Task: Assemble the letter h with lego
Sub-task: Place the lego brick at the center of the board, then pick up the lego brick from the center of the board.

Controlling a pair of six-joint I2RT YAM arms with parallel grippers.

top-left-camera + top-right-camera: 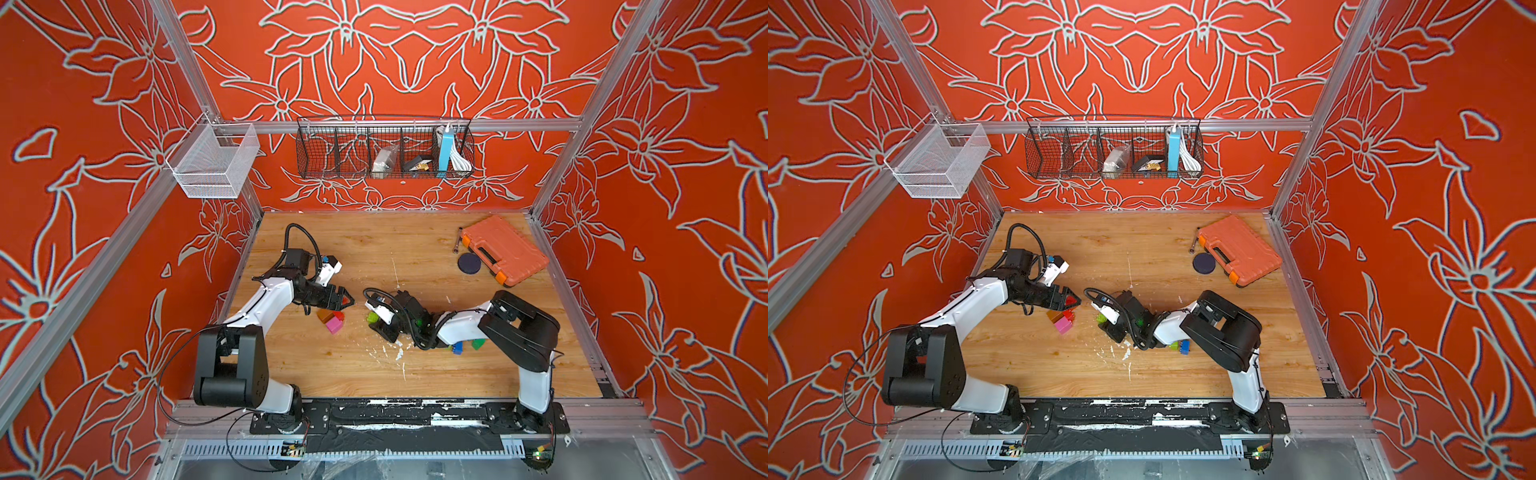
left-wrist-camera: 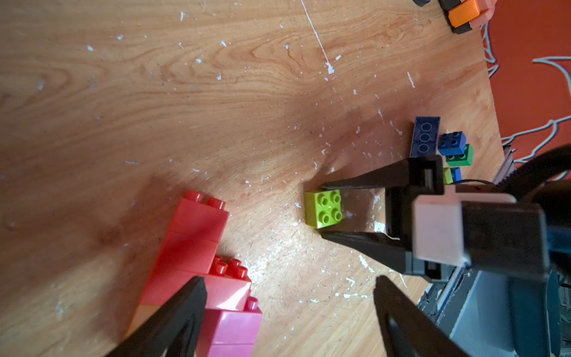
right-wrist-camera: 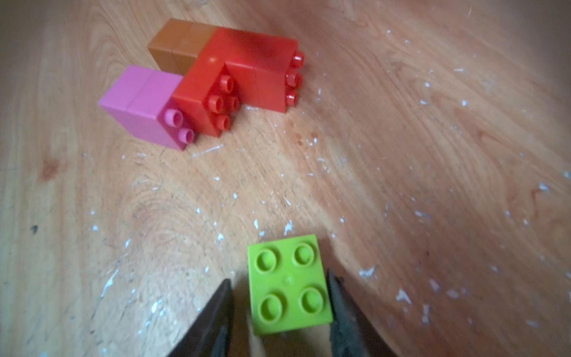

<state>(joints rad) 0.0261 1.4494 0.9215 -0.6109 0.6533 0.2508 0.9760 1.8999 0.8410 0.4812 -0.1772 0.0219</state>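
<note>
Lego lime brick (image 3: 289, 284) sits studs-up on the table (image 3: 432, 154) between the parted, unclamped jaws of the right gripper (image 3: 278, 276), with the red-pink-brown cluster (image 3: 234, 71) beyond by the open left gripper (image 2: 287, 278); the step looks like adding this brick, so next grip squarely, carry and press on.

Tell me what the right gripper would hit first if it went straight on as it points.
The lime green square four-stud plastic brick, sitting between the right gripper's open jaws at their tips. Beyond it, perhaps slightly off line, lies the joined red, pink and brown brick cluster.
</note>
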